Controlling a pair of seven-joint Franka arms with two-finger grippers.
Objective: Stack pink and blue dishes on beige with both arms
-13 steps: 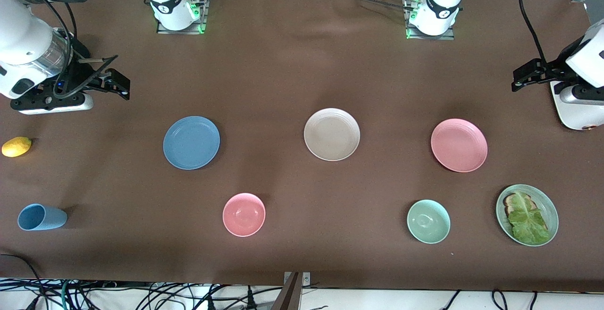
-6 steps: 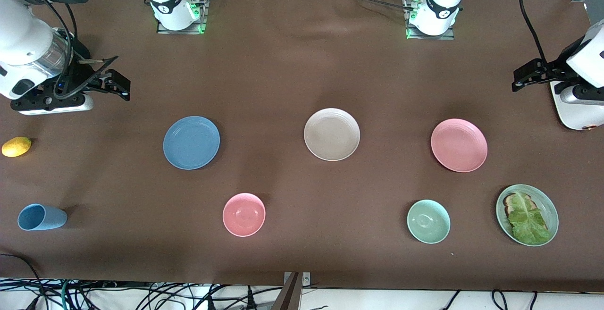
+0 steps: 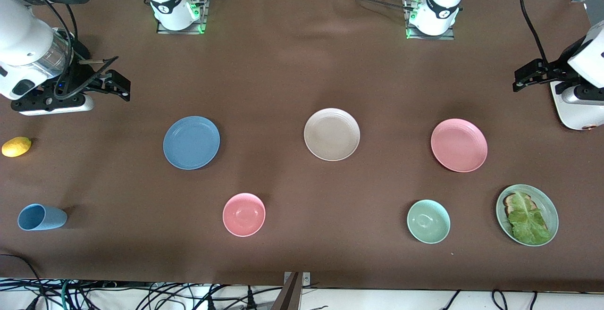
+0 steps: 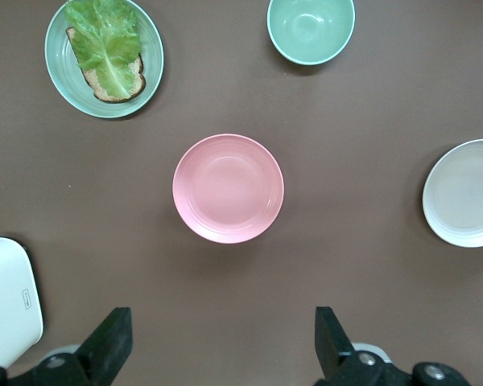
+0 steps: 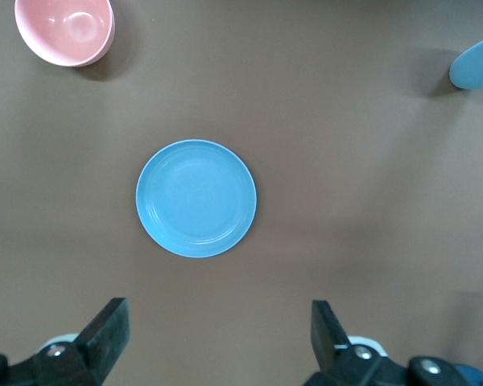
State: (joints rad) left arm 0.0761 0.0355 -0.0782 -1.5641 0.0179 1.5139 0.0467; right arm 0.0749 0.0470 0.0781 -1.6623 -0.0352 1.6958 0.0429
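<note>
Three flat plates lie in a row across the brown table: the blue plate (image 3: 191,142) toward the right arm's end, the beige plate (image 3: 331,134) in the middle, and the pink plate (image 3: 458,145) toward the left arm's end. My right gripper (image 3: 115,83) hangs open and empty above the table near its own end, and its wrist view looks down on the blue plate (image 5: 196,198). My left gripper (image 3: 521,79) is open and empty too, held high at its end. Its wrist view shows the pink plate (image 4: 228,188) and the beige plate (image 4: 464,193).
Nearer the front camera stand a pink bowl (image 3: 244,214), a pale green bowl (image 3: 428,221) and a green plate (image 3: 552,208) with lettuce on toast. A lemon (image 3: 16,146) and a blue cup (image 3: 41,217) on its side lie at the right arm's end.
</note>
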